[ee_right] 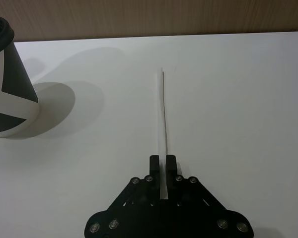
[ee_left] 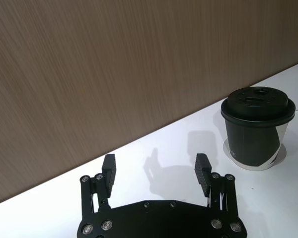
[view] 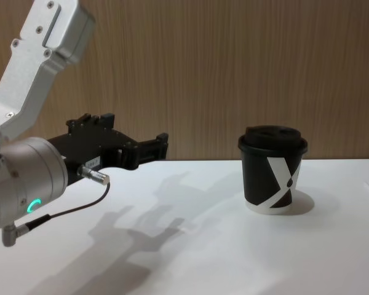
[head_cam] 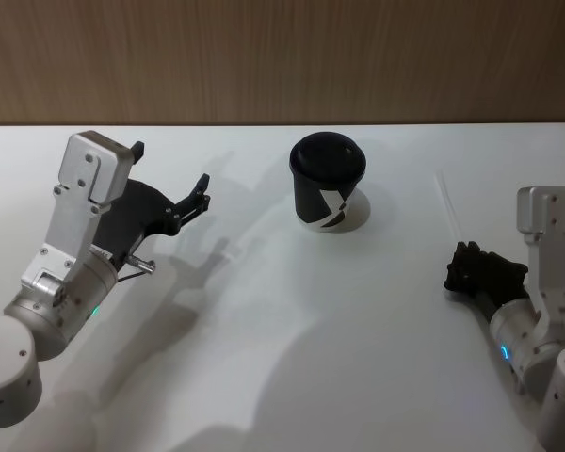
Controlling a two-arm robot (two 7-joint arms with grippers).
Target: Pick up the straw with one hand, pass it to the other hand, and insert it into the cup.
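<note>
The thin white straw (head_cam: 449,209) lies along the right side of the table, and my right gripper (head_cam: 461,256) is shut on its near end. In the right wrist view the straw (ee_right: 164,114) runs straight out from between the closed fingers (ee_right: 154,163) towards the wall. The black lidded cup (head_cam: 328,184) with its white X mark stands upright at the table's centre back, left of the straw. My left gripper (head_cam: 193,198) hovers open and empty at the left, pointing towards the back wall. The chest view shows the left gripper (view: 154,147) well left of the cup (view: 272,169).
A white table (head_cam: 292,330) stretches across the front and middle with shadows on it. A brown wood-grain wall (head_cam: 282,56) closes off the table's back edge.
</note>
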